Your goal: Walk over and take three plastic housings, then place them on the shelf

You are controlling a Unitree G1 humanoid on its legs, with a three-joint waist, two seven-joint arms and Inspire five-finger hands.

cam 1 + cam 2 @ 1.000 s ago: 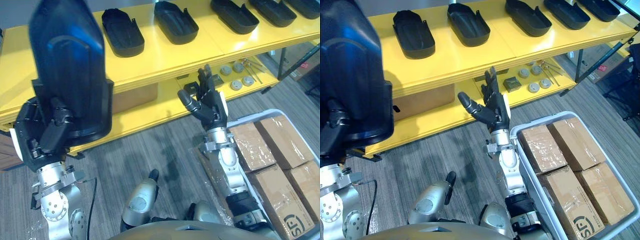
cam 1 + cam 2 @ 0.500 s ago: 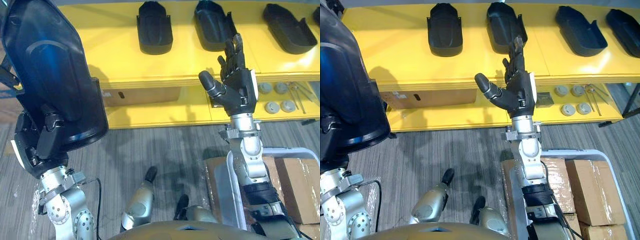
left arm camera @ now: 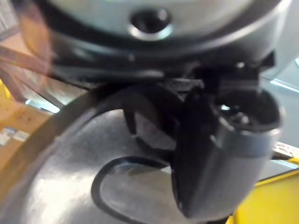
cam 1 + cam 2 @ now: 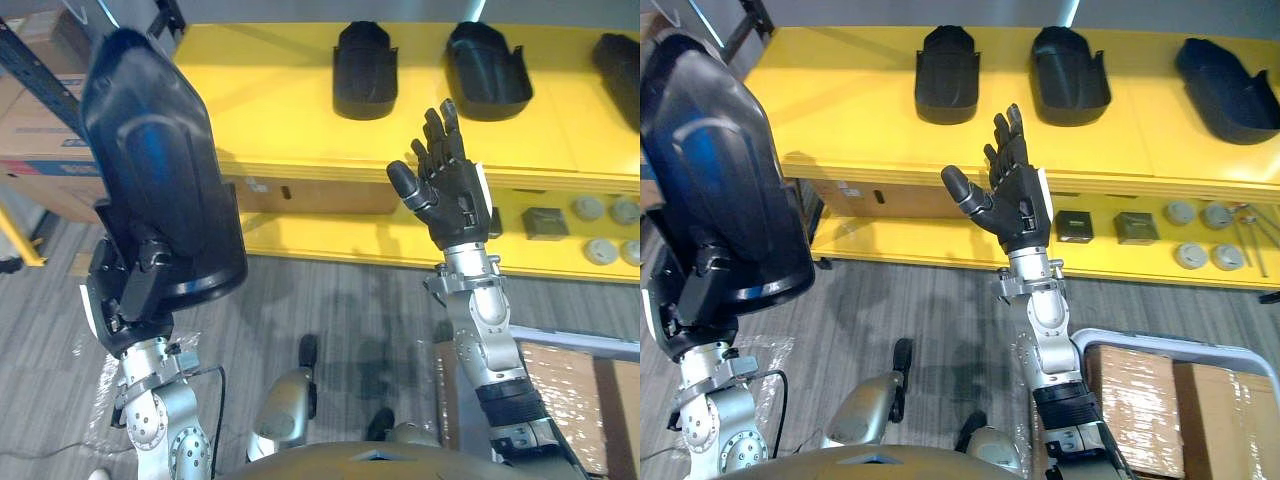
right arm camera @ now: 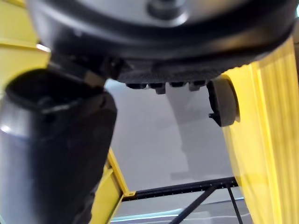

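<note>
My left hand [image 4: 125,300] is curled round the lower end of a large glossy black plastic housing [image 4: 160,180], held upright in front of the yellow shelf's left end; the left wrist view shows its grey inner wall [image 3: 60,172] against the thumb. My right hand [image 4: 450,190] is raised before the middle of the shelf, palm facing left, fingers straight, holding nothing. Black housings lie on the yellow shelf top [image 4: 270,90]: one [image 4: 364,68] left of another [image 4: 487,75], and a third [image 4: 1230,75] farther right.
The lower shelf board [image 4: 340,240] carries a brown cardboard box [image 4: 310,195], two small dark blocks [image 4: 1076,225] and several round metal parts [image 4: 1195,255]. Wrapped cardboard boxes [image 4: 1135,395] fill a grey bin on the floor at right. More cartons [image 4: 45,150] stand at far left.
The whole picture has shifted right, so the camera has moved left along the shelf. The left hand still holds the housing upright; the right hand stays raised and open.
</note>
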